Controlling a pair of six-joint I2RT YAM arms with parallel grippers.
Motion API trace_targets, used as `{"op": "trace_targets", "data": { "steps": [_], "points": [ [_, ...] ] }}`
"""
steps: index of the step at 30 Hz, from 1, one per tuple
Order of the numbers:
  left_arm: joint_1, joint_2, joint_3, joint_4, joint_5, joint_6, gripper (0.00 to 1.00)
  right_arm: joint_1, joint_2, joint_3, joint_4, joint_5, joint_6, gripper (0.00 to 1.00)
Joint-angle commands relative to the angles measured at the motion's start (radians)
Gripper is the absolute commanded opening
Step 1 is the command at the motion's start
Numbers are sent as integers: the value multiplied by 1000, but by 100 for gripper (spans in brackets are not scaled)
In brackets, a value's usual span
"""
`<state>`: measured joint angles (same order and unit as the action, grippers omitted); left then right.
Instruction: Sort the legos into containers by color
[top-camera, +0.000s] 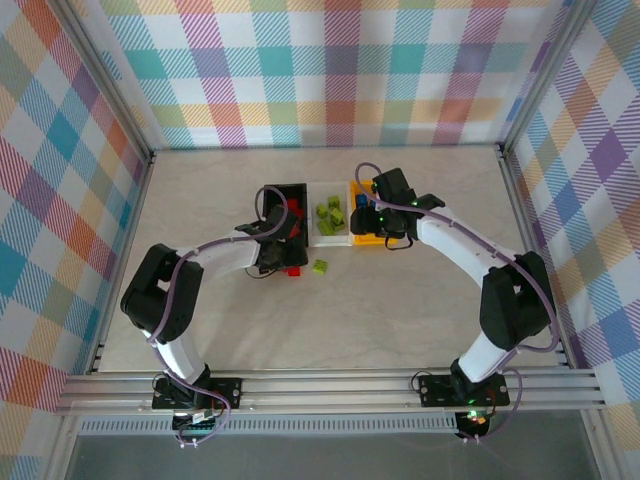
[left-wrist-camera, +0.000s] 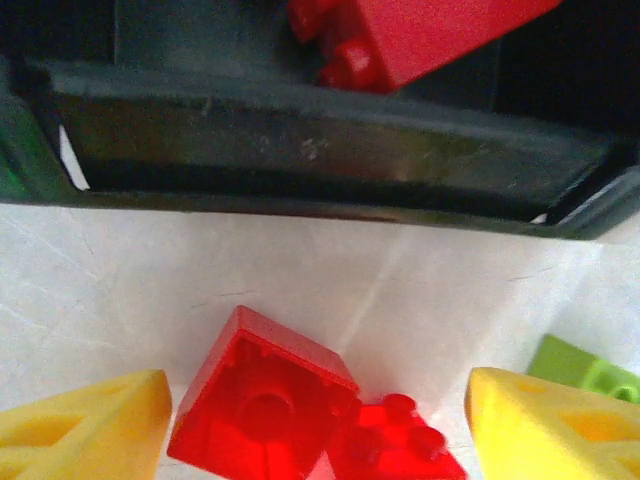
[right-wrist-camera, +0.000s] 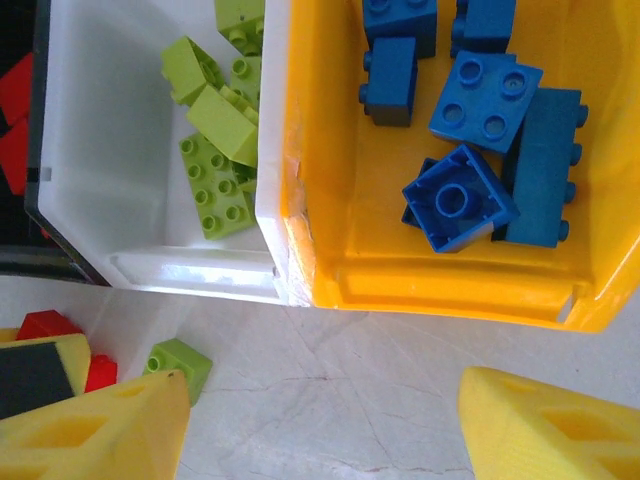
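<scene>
Two red legos (left-wrist-camera: 265, 400) (touching), between left fingers (left-wrist-camera: 80, 425)

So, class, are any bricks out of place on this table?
Three lie loose on the table outside the bins: an upturned red brick, hollow side showing, a second red brick beside it, and a lime green brick. Reds belong in the black bin; greens in the white bin.

Red brick (left-wrist-camera: 420, 35) in the black bin (left-wrist-camera: 300, 140) is cut by the top edge; lime brick (left-wrist-camera: 585, 368) by the right edge.
</scene>
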<state>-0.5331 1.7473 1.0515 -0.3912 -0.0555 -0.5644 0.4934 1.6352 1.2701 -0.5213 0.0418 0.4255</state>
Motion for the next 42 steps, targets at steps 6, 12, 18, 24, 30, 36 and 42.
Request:
{"op": "trace_targets", "data": {
  "steps": [6,12,18,24,30,36,42],
  "points": [
    [5,-35,-48,-54,-37,31,59,-10,-20,-21,33,0,0,71],
    [11,-96,-110,-77,-68,42,52,-12,-8,-12,35,-12,5,72],
    [13,-117,-123,-84,-86,42,63,-12,-7,-9,34,-19,11,72],
    [31,-66,-103,-30,-75,46,78,-12,-14,-15,32,-11,6,72],
    [35,-4,-54,1,-83,54,67,-13,-23,-18,33,-9,4,72],
    [36,-9,-63,-8,-93,56,46,-15,-31,-22,33,-13,2,71],
    [36,-58,-81,-37,-108,54,31,-15,-23,-21,42,-23,4,72]
  ]
}}
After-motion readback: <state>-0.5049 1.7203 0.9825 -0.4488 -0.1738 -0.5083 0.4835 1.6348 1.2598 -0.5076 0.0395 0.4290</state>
